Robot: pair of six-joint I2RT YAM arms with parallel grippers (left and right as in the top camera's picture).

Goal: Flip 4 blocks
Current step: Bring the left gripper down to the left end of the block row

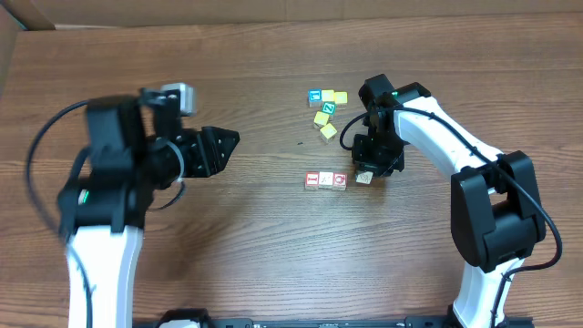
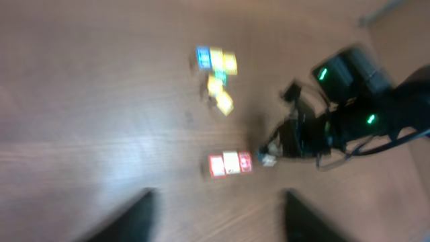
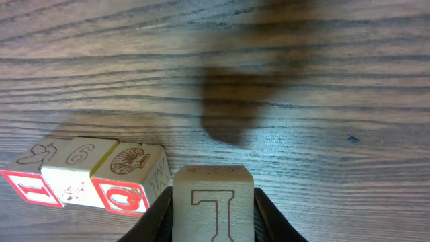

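Observation:
Three blocks point(image 1: 325, 180) lie in a row at mid-table, the outer two with red-framed faces up; they also show in the left wrist view as blocks point(image 2: 230, 163). Just right of the row, my right gripper point(image 1: 369, 169) is shut on a fourth block point(image 1: 364, 178). In the right wrist view this pale block point(image 3: 213, 198) with a red outlined letter sits squeezed between both fingers point(image 3: 263, 214), low over the wood beside the row point(image 3: 127, 180). My left gripper point(image 1: 228, 143) hovers well left of the blocks. Its view is blurred, and the left gripper point(image 2: 218, 212) is open with nothing between its fingers.
A cluster of yellow, blue and green cubes point(image 1: 325, 105) lies behind the row; the left wrist view shows these cubes point(image 2: 216, 67) too. A cardboard edge point(image 1: 9, 46) borders the table's far left corner. The right arm point(image 1: 455, 150) reaches in from the right.

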